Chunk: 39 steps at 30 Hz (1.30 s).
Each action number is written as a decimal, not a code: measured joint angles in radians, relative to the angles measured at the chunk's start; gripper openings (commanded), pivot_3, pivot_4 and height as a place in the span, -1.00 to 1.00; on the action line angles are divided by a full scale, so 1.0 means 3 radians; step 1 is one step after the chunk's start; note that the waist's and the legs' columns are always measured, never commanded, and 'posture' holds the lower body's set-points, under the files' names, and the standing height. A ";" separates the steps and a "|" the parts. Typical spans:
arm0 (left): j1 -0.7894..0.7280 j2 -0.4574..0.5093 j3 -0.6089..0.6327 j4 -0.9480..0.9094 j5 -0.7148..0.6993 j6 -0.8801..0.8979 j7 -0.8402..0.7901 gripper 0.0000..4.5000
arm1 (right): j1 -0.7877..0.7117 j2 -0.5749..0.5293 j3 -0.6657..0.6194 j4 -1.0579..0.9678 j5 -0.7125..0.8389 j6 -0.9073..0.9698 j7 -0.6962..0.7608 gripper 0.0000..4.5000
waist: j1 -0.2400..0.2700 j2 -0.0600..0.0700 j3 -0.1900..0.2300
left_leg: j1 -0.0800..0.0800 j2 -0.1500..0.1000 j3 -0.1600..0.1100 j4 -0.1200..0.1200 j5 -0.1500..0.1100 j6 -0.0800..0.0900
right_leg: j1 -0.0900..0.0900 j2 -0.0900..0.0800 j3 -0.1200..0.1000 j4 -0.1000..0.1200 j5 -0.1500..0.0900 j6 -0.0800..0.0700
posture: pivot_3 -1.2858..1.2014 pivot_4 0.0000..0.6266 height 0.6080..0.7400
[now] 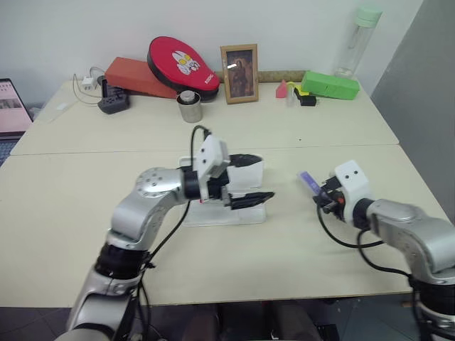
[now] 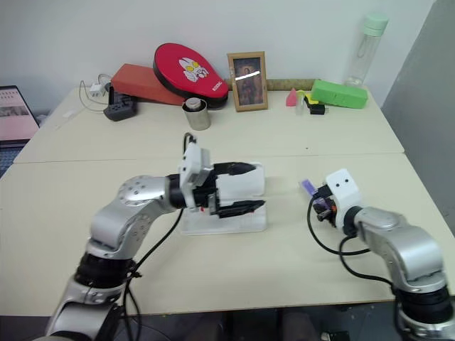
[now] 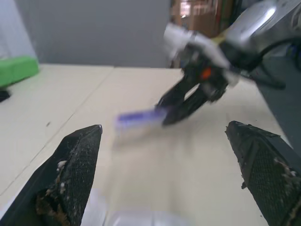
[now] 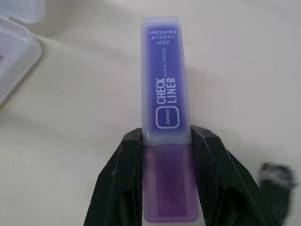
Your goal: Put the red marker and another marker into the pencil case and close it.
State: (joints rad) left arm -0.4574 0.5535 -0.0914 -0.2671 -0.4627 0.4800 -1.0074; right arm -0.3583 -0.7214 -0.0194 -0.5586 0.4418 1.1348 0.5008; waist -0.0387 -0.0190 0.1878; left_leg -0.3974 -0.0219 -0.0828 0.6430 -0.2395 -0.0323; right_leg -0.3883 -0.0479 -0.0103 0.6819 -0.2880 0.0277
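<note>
Pale desk (image 1: pixel 78 206) against a white wall, clutter along the far edge. Head views: pencil case (image 1: pixel 245 174) open at centre, lid up. Left gripper (image 1: pixel 245 181) over the case, fingers spread wide, holding nothing, aimed toward 3 o'clock. Right gripper (image 1: pixel 321 193) at 3 o'clock from the case, well apart, fingers clamped on the purple highlighter (image 1: pixel 307 180). Red marker not made out; possibly a red fleck in the case under the left arm, cannot tell.

Left wrist view: own fingers (image 3: pixel 75 165) far apart; beyond them the right gripper (image 3: pixel 178 106) with the highlighter (image 3: pixel 138 117).

Right wrist view: fingers (image 4: pixel 123 174) pinching the highlighter (image 4: pixel 162 94) near its tail, long axis straight out from the fingers; case corner (image 4: pixel 14 52) at 10 o'clock. Right arm likely to carry it there.
</note>
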 measured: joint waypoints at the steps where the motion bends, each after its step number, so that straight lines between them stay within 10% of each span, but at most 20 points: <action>1: 0.0218 0.0184 0.0091 -0.0135 -0.0025 0.0037 -0.0034 1.00 | -0.0071 -0.0140 0.0045 -0.0007 0.0128 -0.0239 0.0407 -0.51 | -0.0009 0.0001 0.0001 | 0.0001 0.0005 -0.0002 -0.0002 -0.0002 0.0004 | 0.0000 0.0001 0.0001 -0.0001 0.0000 0.0000 | 0.03 -0.52 1.00; 8: 0.1143 0.0767 0.1017 -0.0587 -0.0249 0.0200 -0.0045 1.00 | -0.0793 0.0084 0.0842 0.0362 0.0090 -0.1129 0.1410 -0.51 | -0.0025 -0.0002 0.0002 | 0.0009 0.0033 -0.0001 0.0002 -0.0003 0.0004 | 0.0003 0.0015 0.0005 -0.0005 0.0004 -0.0008 | 0.03 -0.52 1.00; 19: 0.2267 0.0785 0.2133 -0.0941 -0.0573 0.0437 0.0124 1.00 | -0.1545 0.1233 0.2146 0.1899 -0.0898 -0.1774 0.1488 -0.51 | 0.0024 -0.0006 -0.0001 | 0.0005 0.0051 0.0004 0.0001 -0.0006 -0.0003 | -0.0004 0.0025 0.0008 -0.0006 0.0010 -0.0018 | 0.03 -0.52 1.00; 39: 0.2291 0.0803 0.2246 -0.1314 -0.0904 0.0650 0.0529 1.00 | -0.1710 0.1515 0.2192 0.2605 -0.1311 -0.2157 0.1685 -0.51 | 0.0028 -0.0006 -0.0001 | 0.0008 0.0054 0.0002 0.0000 -0.0008 -0.0007 | -0.0004 0.0032 0.0006 -0.0004 0.0011 -0.0023 | 0.03 -0.52 1.00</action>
State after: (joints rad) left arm 0.2300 0.7944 0.5825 -0.6614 -0.7339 0.6751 -0.8486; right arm -0.8714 -0.2668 0.6383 0.2228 0.0485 0.4877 1.0064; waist -0.0304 -0.0209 0.1876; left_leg -0.3949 -0.0056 -0.0821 0.6430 -0.2420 -0.0345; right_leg -0.3895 -0.0383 -0.0085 0.6807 -0.2848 0.0206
